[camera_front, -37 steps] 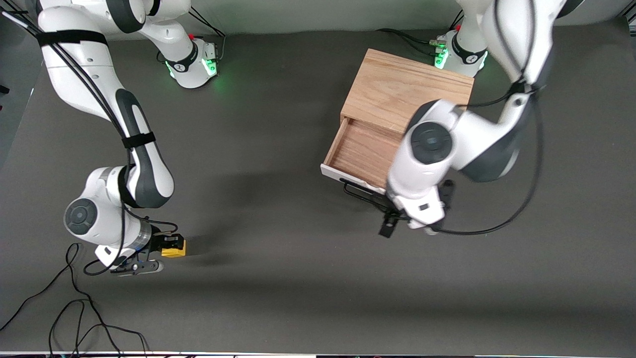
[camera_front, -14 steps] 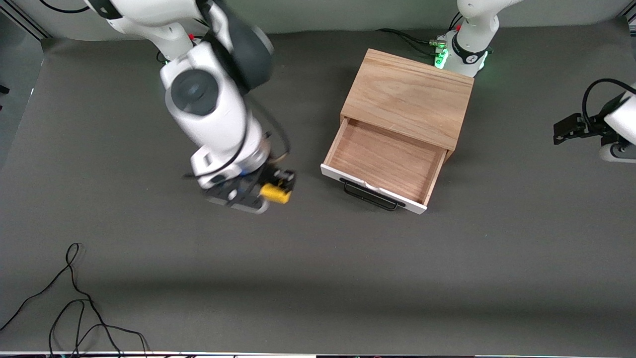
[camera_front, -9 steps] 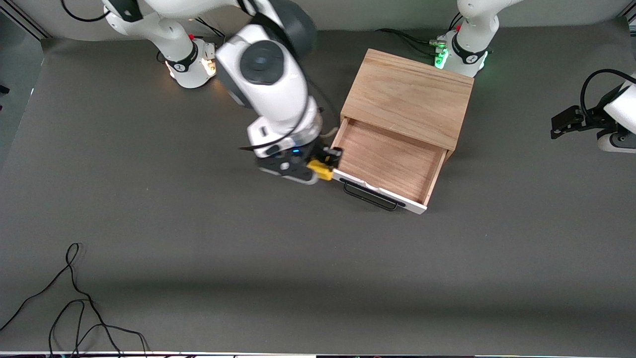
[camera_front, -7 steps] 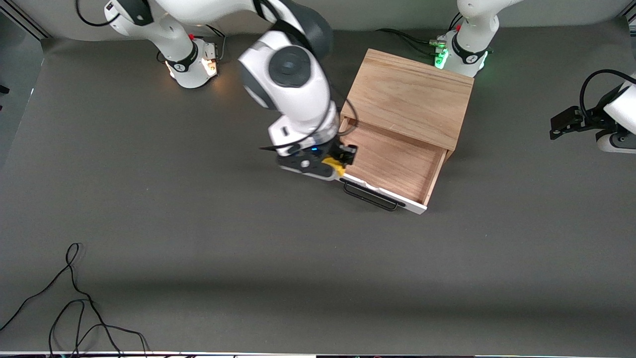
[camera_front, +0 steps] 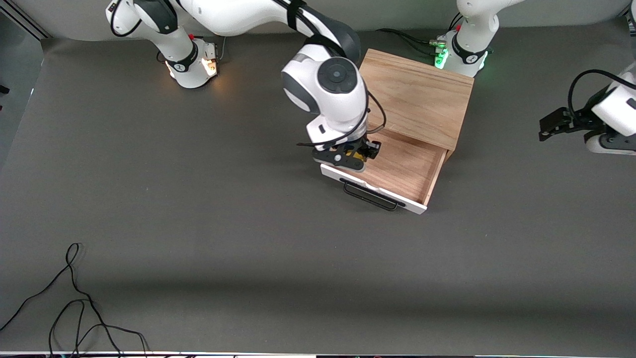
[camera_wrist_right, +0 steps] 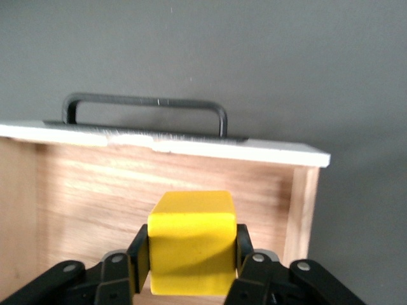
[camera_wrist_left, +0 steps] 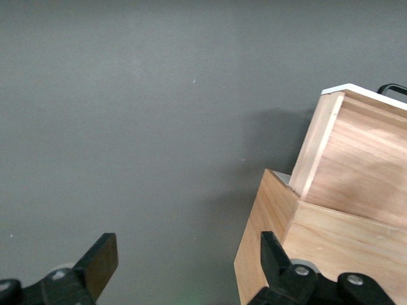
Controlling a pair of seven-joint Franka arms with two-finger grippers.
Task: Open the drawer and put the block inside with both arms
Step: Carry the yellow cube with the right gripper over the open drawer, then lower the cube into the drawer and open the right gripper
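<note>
Two arms share the tabletop (camera_front: 198, 199): the right gripper (camera_front: 358, 154), jaws clamped on the yellow block (camera_wrist_right: 191, 241), hangs over the open drawer (camera_front: 397, 166) of the oak box (camera_front: 417, 97). Waiting over the left arm's end, the left gripper (camera_wrist_left: 184, 270) has its jaws apart.

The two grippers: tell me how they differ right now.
The right gripper is over the open drawer; the left gripper waits over bare table at the left arm's end. The right gripper's jaws are shut on the yellow block; the left gripper's jaws are open and empty. Both are black two-finger grippers.
</note>
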